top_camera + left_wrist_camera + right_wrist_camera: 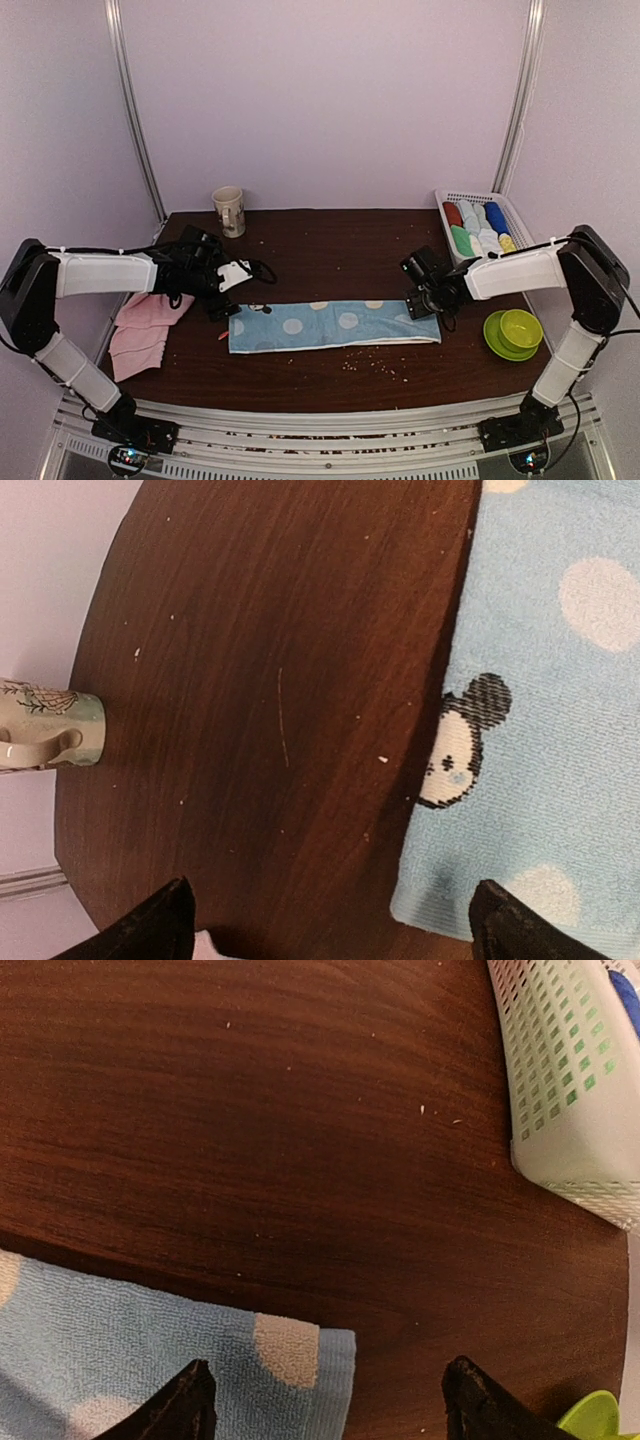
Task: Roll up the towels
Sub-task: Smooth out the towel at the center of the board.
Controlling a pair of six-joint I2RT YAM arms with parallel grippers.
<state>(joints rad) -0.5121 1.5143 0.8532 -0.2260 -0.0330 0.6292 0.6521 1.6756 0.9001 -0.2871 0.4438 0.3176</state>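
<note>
1 blue dotted towel (334, 325) lies flat and unrolled on the surface (330, 250). Left hand (225, 303): at the towel's left end, fingers apart, empty. Right hand (422, 303): at its right end, fingers apart, empty. Pink towels (145, 330): left of it.

One blue dotted towel (335, 325), one pink towel heap (143, 333), one mug (229, 210), one white basket (517, 217), one green bowl (520, 327)

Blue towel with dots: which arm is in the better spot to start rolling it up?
Probably the right, though it's close. The right pincer is open with a corner of the blue towel between its fingers. The left pincer is open too, but mostly over bare table.
</note>
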